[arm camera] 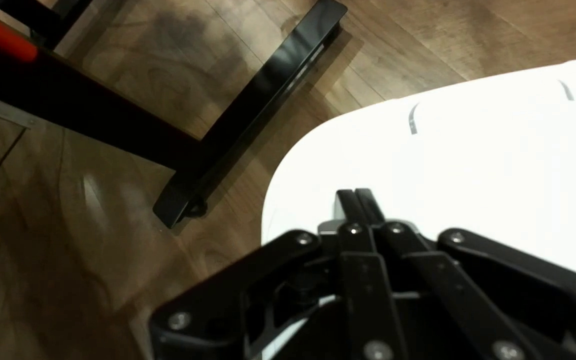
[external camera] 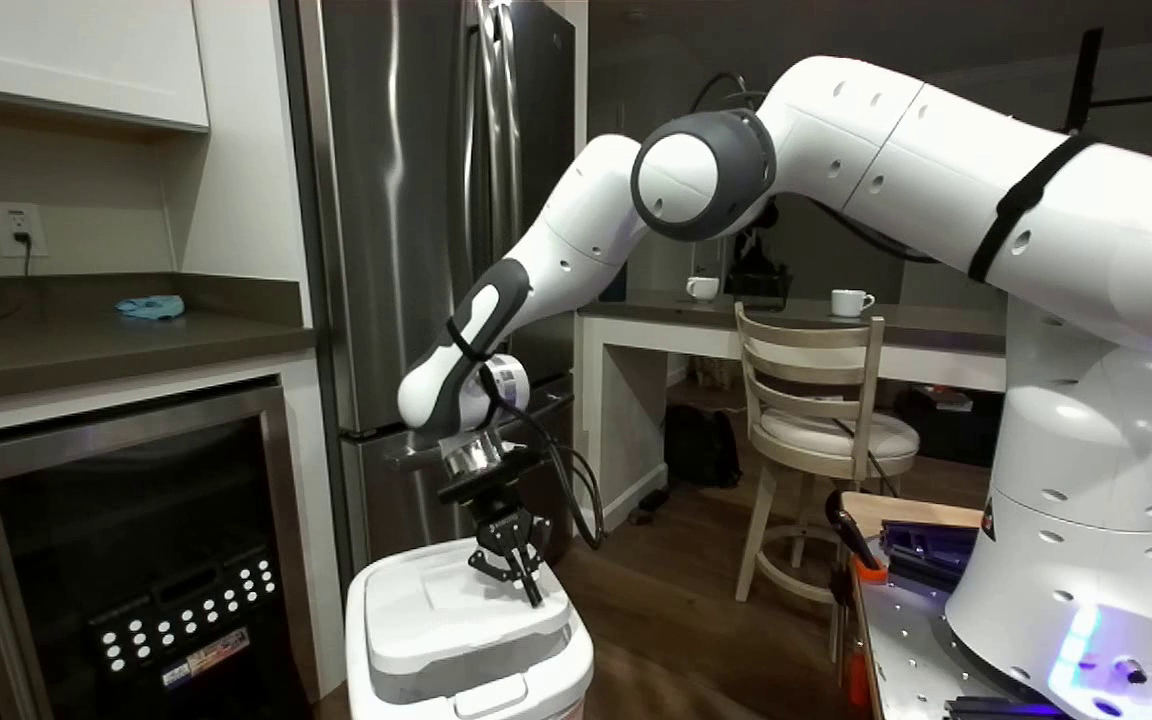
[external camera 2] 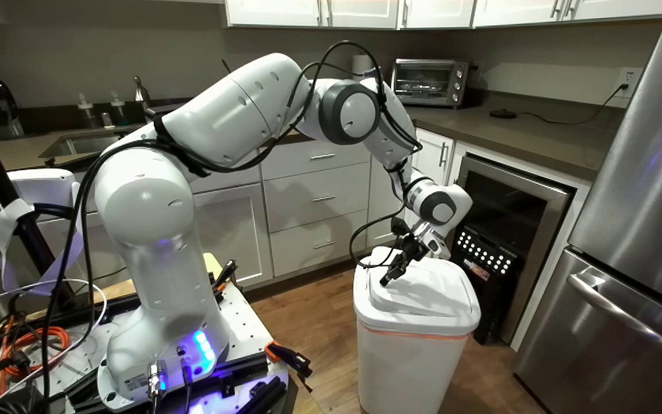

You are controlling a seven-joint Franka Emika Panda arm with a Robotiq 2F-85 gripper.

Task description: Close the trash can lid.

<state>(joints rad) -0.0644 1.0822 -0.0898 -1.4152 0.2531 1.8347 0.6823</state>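
Observation:
The white trash can [external camera: 576,672] stands on the floor below the arm; its body also shows in an exterior view [external camera 2: 405,368]. Its white lid [external camera: 426,600] lies low over the bin, slightly tilted, with a gap between its front edge and the rim. The lid also shows in an exterior view [external camera 2: 423,296]. My gripper [external camera: 534,602] is shut and empty, pointing down at the lid's top near one side edge. It also shows in an exterior view [external camera 2: 385,282] and in the wrist view [arm camera: 360,191]. I cannot tell if the tips press on the lid. The white surface [arm camera: 493,175] is overexposed in the wrist view.
The steel fridge [external camera: 396,250] and the black-fronted appliance [external camera: 136,520] stand close to the bin. The robot's table [external camera 2: 250,328] is on the bin's other side. A black table foot [arm camera: 258,110] rests on the wooden floor. A chair [external camera: 826,430] stands further back.

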